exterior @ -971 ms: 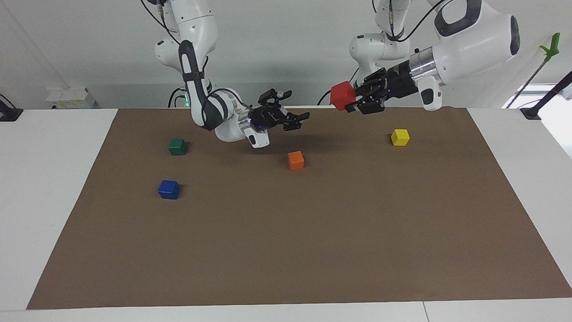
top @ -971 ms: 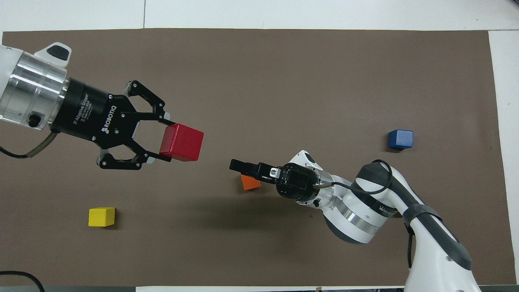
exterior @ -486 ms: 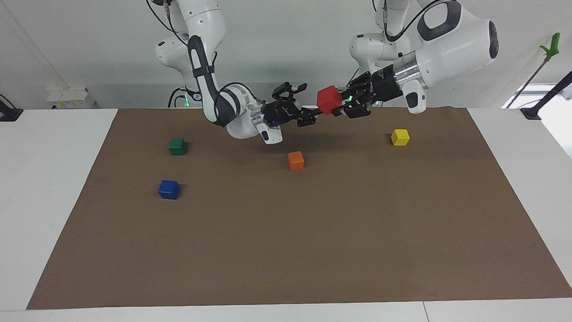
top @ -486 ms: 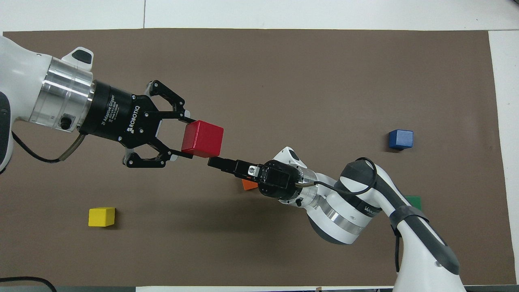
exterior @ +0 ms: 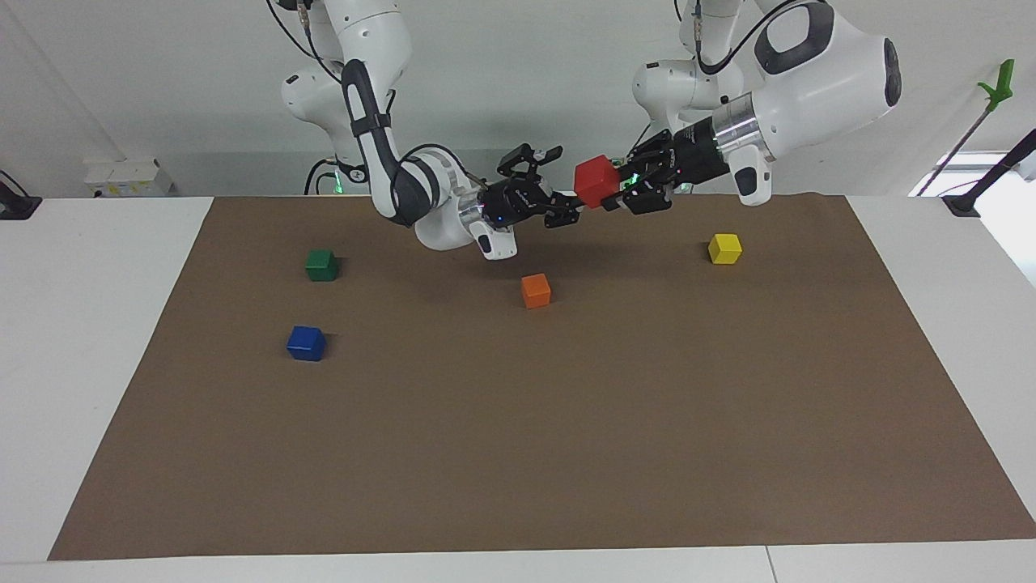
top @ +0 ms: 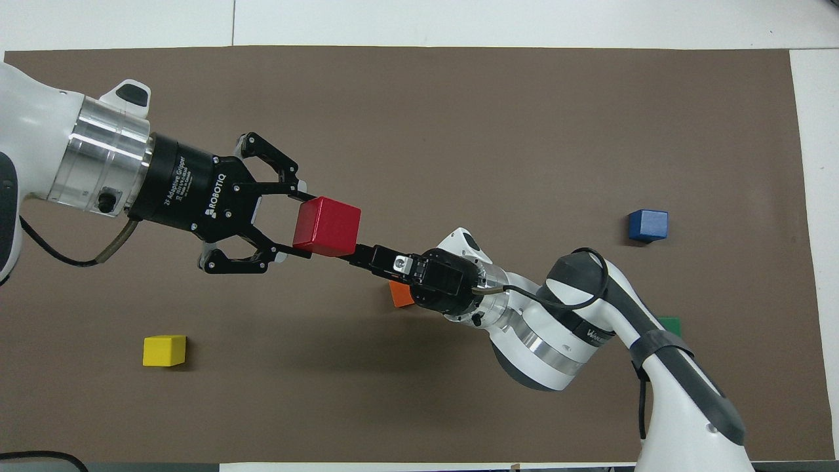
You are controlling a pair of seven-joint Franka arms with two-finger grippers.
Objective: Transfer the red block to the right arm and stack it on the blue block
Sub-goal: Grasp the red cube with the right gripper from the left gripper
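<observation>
Red block [exterior: 597,181], a small glossy cube, was held up in the air between the two robot arms, over the brown mat [exterior: 534,453] that covered most of the table [exterior: 81,364], above a spot around the middle of that mat. The left hand [exterior: 622,189] pinched the red block between its two black fingers, one finger pressed on each of two opposing faces, as the overhead view showed clearly. The right hand [exterior: 566,212], on the white right arm [exterior: 380,162], reached in from the other direction, its fingers spread apart with their tips at the block's free side; one finger lay above and one below the block's level, and whether either tip actually touched the block could not be told. The blue block [exterior: 306,342] sat on the mat toward the right arm's end of the table, well apart from both hands. A green block [exterior: 321,265] lay nearer to the robots than the blue block, at the same end of the table. An orange block [exterior: 535,290] rested on the mat around the middle, below the right hand's wrist. A yellow block [exterior: 724,248] sat toward the left arm's end of the table.
</observation>
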